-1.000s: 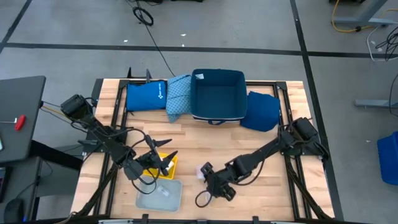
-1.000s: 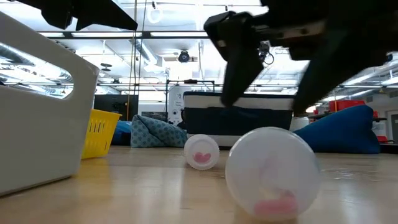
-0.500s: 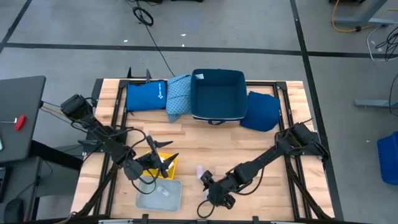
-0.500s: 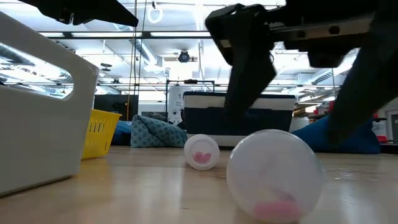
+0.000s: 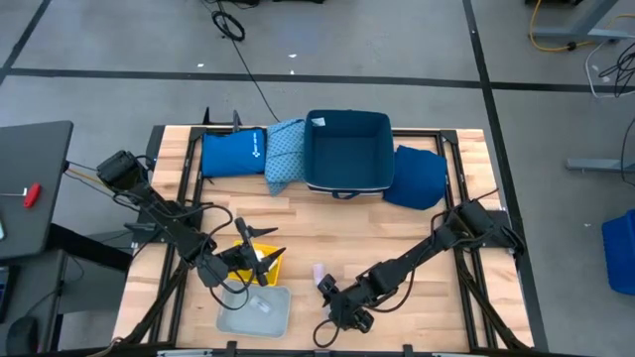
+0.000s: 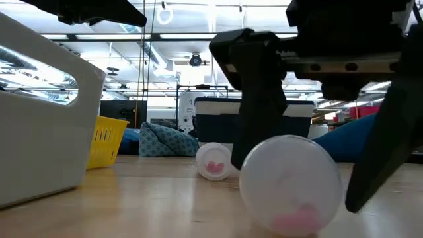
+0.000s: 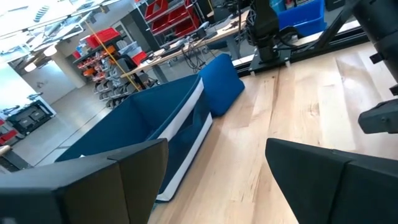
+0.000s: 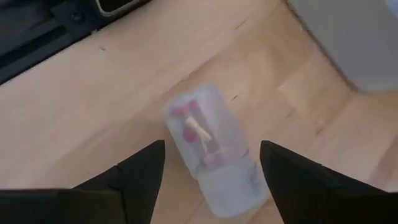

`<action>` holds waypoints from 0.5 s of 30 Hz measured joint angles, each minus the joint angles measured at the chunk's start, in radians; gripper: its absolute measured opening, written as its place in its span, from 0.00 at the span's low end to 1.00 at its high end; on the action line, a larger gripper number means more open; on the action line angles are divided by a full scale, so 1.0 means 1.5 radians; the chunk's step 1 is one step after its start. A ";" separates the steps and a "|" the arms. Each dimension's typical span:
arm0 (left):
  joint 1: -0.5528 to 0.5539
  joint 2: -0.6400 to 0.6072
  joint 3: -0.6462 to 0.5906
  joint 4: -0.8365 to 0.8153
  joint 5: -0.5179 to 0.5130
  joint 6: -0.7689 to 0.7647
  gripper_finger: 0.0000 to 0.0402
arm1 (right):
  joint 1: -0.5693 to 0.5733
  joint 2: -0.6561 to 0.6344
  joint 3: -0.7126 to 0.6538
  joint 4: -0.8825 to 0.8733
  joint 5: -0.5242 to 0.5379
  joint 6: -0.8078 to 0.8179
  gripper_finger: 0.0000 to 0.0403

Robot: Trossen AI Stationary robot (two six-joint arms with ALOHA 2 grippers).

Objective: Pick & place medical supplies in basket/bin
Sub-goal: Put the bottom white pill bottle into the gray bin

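Right wrist view: your right gripper (image 8: 211,163) open astride a clear vial (image 8: 211,149).
Left gripper (image 5: 260,256) open over the yellow basket (image 5: 270,270); bare wood (image 8: 93,106) ahead.

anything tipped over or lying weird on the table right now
Two clear vials lie on their sides on the wood: one between the open right pincer's fingers, untouched, and another beyond it. Nothing has spilled from either.
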 joint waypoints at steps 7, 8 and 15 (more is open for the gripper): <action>0.000 0.000 0.000 0.000 0.002 -0.012 0.68 | -0.003 0.000 0.000 0.000 0.000 -0.017 0.48; 0.000 0.000 0.000 0.000 0.002 -0.014 0.68 | -0.004 0.000 0.000 0.000 0.000 -0.017 0.44; 0.000 0.000 0.000 0.000 0.015 -0.026 0.68 | -0.004 -0.001 0.000 0.001 0.000 -0.010 0.31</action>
